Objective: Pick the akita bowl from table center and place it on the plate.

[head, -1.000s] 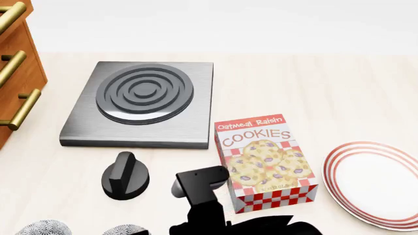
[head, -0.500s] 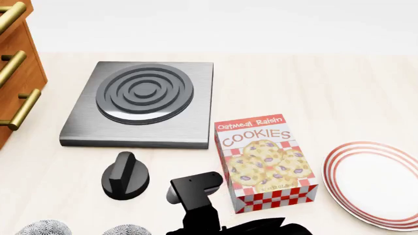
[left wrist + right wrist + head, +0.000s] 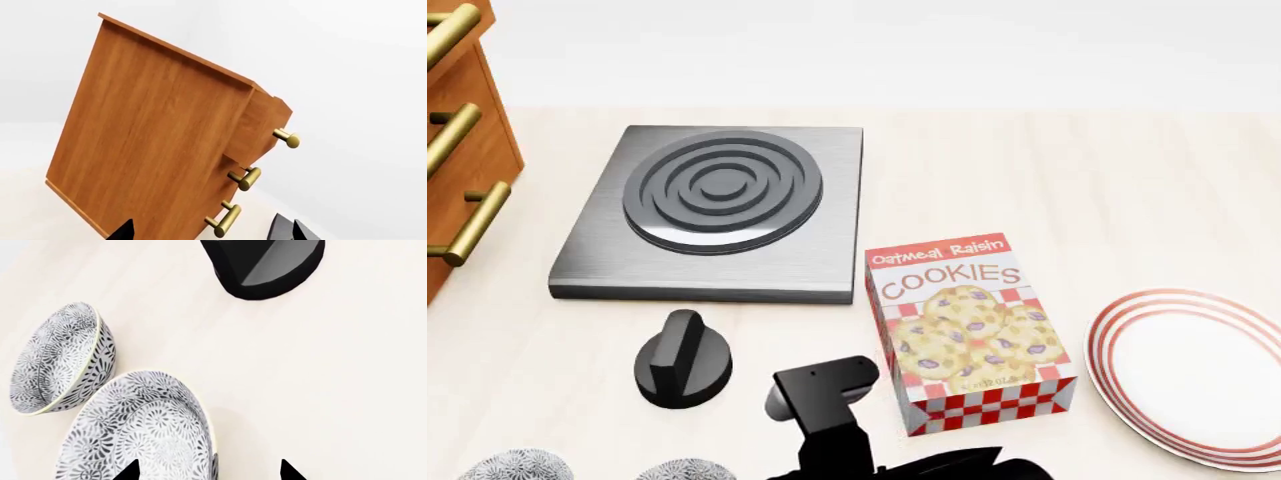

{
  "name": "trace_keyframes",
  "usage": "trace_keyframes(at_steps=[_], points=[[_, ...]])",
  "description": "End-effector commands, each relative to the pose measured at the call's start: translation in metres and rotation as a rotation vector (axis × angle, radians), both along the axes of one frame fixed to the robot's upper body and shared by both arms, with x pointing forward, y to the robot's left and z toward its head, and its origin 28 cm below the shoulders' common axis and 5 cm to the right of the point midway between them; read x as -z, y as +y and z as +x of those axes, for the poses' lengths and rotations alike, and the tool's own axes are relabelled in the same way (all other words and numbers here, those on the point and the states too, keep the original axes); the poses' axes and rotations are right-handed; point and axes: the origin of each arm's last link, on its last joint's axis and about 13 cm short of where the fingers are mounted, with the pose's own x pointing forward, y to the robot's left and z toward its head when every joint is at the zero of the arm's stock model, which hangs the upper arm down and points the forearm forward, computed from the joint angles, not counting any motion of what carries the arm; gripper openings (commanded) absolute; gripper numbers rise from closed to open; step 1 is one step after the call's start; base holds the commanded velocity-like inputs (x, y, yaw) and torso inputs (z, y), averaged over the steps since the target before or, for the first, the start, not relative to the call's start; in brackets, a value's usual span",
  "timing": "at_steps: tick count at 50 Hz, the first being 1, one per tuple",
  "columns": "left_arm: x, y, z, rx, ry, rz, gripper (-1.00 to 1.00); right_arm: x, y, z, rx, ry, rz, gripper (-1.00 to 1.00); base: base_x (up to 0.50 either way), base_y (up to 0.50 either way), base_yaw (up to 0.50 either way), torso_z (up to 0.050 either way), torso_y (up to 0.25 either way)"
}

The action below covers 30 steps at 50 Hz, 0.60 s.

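Pale cream desk (image 3: 1068, 170), matte w/ faint wood grain.

Far left: square brushed-metal hob plate (image 3: 714, 215), glossy dark concentric rings on top. Near it, a black round knob (image 3: 681, 362) w/ a raised ridge grip, smooth and faceted. Right of the knob, a card cookie box (image 3: 972, 330) lying flat, red/white check w/ printed cookies. At the far left edge, a warm wood drawer unit (image 3: 461, 150) w/ cylindrical brass bar handles (image 3: 467, 225).

Plate (image 3: 1201, 375): near right, wide, shallow, glossy white w/ red concentric rim rings, partly cut by the frame edge. Nothing on its visible part.

Two deep round bowls at the near-left edge of the head view, only their tops showing. Both have a fine grey/white floral pattern outside and a thin pale rim. Akita bowl (image 3: 143, 432) is the one closer to the right gripper (image 3: 208, 471); second bowl (image 3: 63, 360) sits just beside it, a narrow gap between. Both well apart from the plate, w/ the cookie box in between.

Right gripper: black pointed tips spread wide, one tip over the akita bowl's inside in the wrist view, contact can't tell. Its black arm (image 3: 827, 400) shows near centre.

Left gripper (image 3: 210, 232): tips spread wide, holding nothing, facing the drawer unit's grained side.
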Motion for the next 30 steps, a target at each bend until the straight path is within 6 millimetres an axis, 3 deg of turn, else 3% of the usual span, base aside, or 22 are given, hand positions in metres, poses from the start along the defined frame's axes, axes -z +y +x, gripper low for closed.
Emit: trace_keyframes(at_steps=[1, 6, 7, 23, 30], points=[[-0.001, 0.000, -0.001, 0.000, -0.003, -0.002, 1.00, 0.003, 0.001, 0.001, -0.001, 0.007, -0.002, 1.00, 0.00, 0.00, 0.00, 0.000, 0.000], [-0.001, 0.000, -0.002, 0.003, -0.004, -0.001, 1.00, 0.003, 0.001, 0.000, -0.006, 0.008, -0.001, 1.00, 0.00, 0.00, 0.00, 0.000, 0.000], [-0.001, 0.000, -0.002, 0.003, -0.004, -0.002, 1.00, 0.003, 0.001, 0.000, -0.005, 0.008, 0.000, -1.00, 0.00, 0.00, 0.00, 0.000, 0.000], [-0.001, -0.008, -0.001, 0.038, -0.008, 0.010, 1.00, -0.002, 0.001, -0.001, -0.013, -0.017, 0.003, -1.00, 0.00, 0.00, 0.00, 0.000, 0.000], [-0.001, -0.006, -0.001, 0.033, -0.007, 0.010, 1.00, -0.029, -0.007, -0.008, 0.054, -0.178, 0.070, -1.00, 0.00, 0.00, 0.00, 0.000, 0.000]])
